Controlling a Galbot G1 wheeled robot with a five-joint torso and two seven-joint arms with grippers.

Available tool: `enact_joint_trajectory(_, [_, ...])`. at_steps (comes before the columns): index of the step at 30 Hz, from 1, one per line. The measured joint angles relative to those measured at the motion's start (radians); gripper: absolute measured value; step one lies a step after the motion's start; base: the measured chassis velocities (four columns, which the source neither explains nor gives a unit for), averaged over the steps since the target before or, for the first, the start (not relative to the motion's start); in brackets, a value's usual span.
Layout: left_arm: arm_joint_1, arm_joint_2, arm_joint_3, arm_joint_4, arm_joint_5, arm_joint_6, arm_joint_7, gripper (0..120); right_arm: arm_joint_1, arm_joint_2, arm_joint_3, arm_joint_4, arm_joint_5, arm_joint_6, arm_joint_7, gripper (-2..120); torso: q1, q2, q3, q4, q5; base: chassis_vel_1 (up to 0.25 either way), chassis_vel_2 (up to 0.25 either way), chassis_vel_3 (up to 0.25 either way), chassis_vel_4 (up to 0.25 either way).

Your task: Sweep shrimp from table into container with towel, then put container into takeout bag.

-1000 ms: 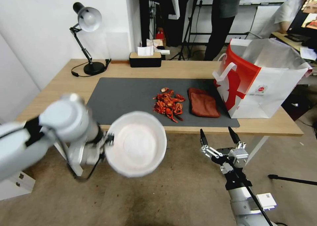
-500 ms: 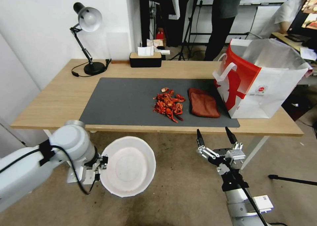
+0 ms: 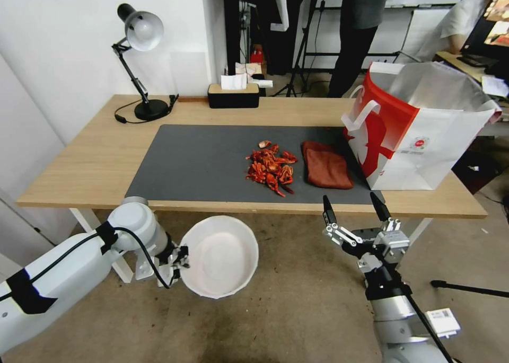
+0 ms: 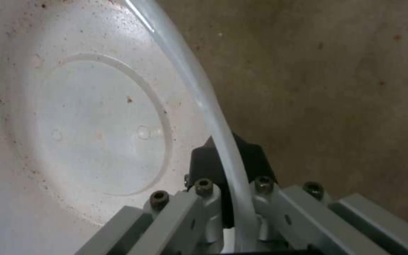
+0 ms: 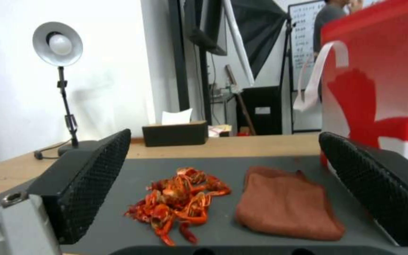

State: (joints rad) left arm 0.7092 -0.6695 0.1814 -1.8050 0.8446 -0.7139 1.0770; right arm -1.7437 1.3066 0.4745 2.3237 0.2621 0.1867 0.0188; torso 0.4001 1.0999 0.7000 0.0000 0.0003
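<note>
Our left gripper (image 3: 177, 261) has its fingers (image 4: 204, 202) pinched on the rim of the container (image 3: 220, 256), holding the empty bowl below the table (image 3: 79, 167) edge, in front of the mat. Our right gripper (image 3: 354, 215) hangs at the near edge with fingers (image 5: 95, 177) spread wide and nothing between them, facing the towel (image 3: 326, 167) that lies just beside the shrimp (image 3: 270, 168). The takeout bag (image 3: 419, 130) stands upright to the right of the towel. We judge the thin rim hold risky: landing shrimp could tip the bowl, and a gap below the edge would drop pieces onto the floor.
</note>
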Motion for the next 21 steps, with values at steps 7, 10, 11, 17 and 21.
enact_joint_trajectory(7, [-0.061,-0.054,0.052,0.013,0.032,0.012,-0.035,0,0.099,-0.053,-0.014,-0.101,0.12,0.021,0.007,100,0.0,0.0,0.0,-0.0001,-0.0001,0.0,0.0,0.0,0.0])
enact_joint_trajectory(10, [-0.07,-0.061,0.065,0.023,0.045,0.012,-0.031,0,0.173,-0.098,-0.042,-0.148,0.135,-0.015,0.02,100,0.0,0.0,0.0,0.0001,-0.0001,0.0,0.0,0.0,0.0])
enact_joint_trajectory(11, [-0.07,-0.061,0.065,0.023,0.045,0.012,-0.031,0,0.173,-0.098,-0.042,-0.148,0.135,-0.015,0.02,100,0.0,0.0,0.0,0.0001,-0.0001,0.0,0.0,0.0,0.0])
enact_joint_trajectory(17, [-0.075,-0.059,0.074,0.045,0.056,0.0,-0.023,0,0.291,-0.194,-0.095,-0.223,0.164,-0.066,0.043,100,0.0,0.0,0.0,-0.0001,-0.0002,0.0,0.0,0.0,0.0])
enact_joint_trajectory(21, [-0.079,-0.059,0.082,0.062,0.067,-0.009,-0.021,0,0.421,-0.278,-0.159,-0.28,0.217,-0.128,0.12,100,0.0,0.0,0.0,0.0,-0.0002,0.0,0.0,0.0,0.0])
